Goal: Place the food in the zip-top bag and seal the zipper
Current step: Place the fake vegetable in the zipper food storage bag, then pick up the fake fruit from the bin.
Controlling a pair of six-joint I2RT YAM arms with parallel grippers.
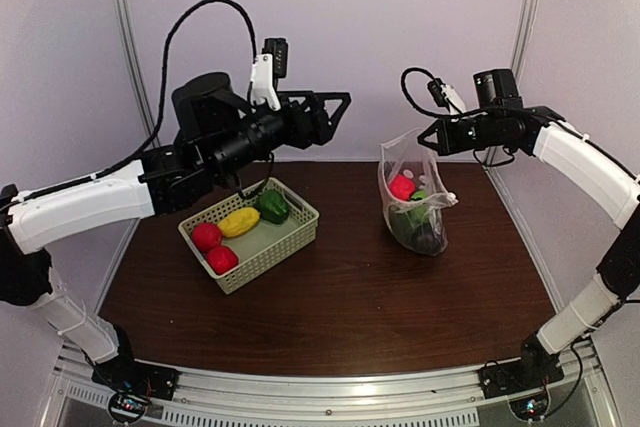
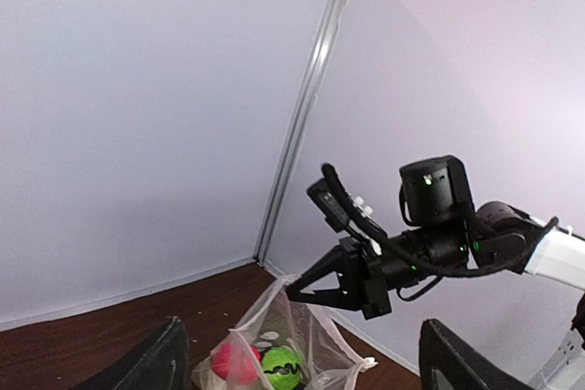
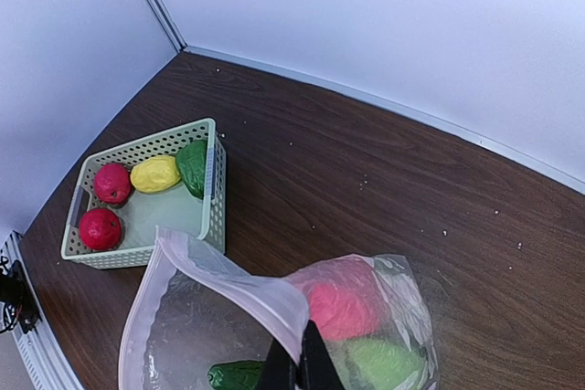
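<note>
Since four pieces of food (image 1: 238, 221) lie in the basket (image 1: 290, 245), the left fingers (image 1: 338, 107), apart and empty well above it, should come down on one red fruit (image 1: 207, 236) near the basket's front, close gently, and carry it right. The zip-top bag (image 1: 413, 197), part filled, its bottom on the desk (image 1: 340, 297), hangs from the right fingers (image 3: 297, 367) clamped on its rim; that mouth needs holding wide and steady.
</note>
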